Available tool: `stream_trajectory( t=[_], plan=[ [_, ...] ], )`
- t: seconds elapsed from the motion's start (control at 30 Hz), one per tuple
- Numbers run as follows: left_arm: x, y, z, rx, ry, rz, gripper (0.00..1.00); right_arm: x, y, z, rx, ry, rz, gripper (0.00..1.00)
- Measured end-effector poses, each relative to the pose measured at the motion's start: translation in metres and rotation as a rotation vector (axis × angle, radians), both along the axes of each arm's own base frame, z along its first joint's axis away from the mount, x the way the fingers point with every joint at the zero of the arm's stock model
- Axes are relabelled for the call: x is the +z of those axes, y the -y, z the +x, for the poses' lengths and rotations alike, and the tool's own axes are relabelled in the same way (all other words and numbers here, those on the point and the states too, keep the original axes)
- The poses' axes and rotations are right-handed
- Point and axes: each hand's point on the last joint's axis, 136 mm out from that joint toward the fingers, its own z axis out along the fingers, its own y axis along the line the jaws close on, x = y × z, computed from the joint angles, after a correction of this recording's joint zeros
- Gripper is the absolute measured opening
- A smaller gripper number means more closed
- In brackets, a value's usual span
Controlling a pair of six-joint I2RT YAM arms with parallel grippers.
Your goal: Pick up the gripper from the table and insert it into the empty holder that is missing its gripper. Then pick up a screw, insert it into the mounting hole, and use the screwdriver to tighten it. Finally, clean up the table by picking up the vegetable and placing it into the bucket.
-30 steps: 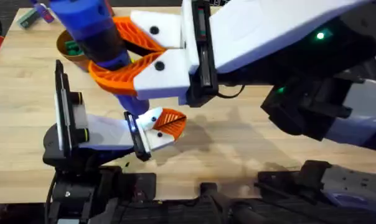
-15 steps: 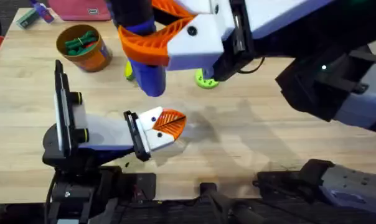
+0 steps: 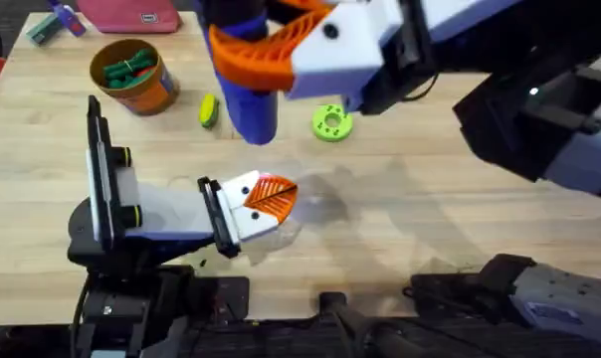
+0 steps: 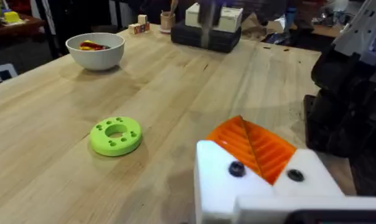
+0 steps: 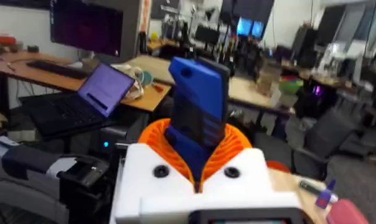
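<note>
My right gripper (image 3: 253,52) hangs high over the table's far middle, shut on the blue screwdriver (image 3: 249,104), which points downward. In the right wrist view the screwdriver (image 5: 198,102) stands between the orange fingers (image 5: 235,146). My left gripper (image 3: 271,199) rests low near the table's middle, its two orange fingers pressed together between white blocks (image 4: 247,146). The yellow-green vegetable (image 3: 209,110) lies on the table right of the orange bucket (image 3: 131,76), which holds green items. The loose gripper, the bare holder and a loose screw are out of view.
A green disc with holes (image 3: 331,122) (image 4: 116,135) lies right of the screwdriver; it also sits ahead of the left gripper. A white bowl (image 4: 96,50) and a black box (image 4: 206,37) stand farther off. A pink case (image 3: 141,14) lies at the far edge.
The right arm carried the screwdriver rightward and toward the far side, uncovering the bucket, the vegetable and the green disc. The left arm has stayed put.
</note>
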Motion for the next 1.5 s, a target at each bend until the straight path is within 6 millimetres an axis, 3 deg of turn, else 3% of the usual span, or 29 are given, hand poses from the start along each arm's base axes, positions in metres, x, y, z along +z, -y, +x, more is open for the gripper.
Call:
stream_trajectory(
  t=[0.57,1.03,1.33,1.5],
  plan=[
    [0.000,0.000,0.000,0.000,0.000,0.000,0.010,-0.004,0.006,0.005,0.014,0.004,-0.030,0.024],
    [0.000,0.000,0.000,0.000,0.000,0.000,0.010,-0.028,-0.013,0.021,0.031,-0.006,-0.036,0.024],
    [0.000,0.000,0.000,0.000,0.000,0.000,0.010,-0.010,-0.008,0.011,0.031,0.067,0.079,0.024],
    [0.000,0.000,0.000,0.000,0.000,0.000,0.010,-0.019,-0.006,0.012,0.022,0.028,0.081,0.024]
  ],
)
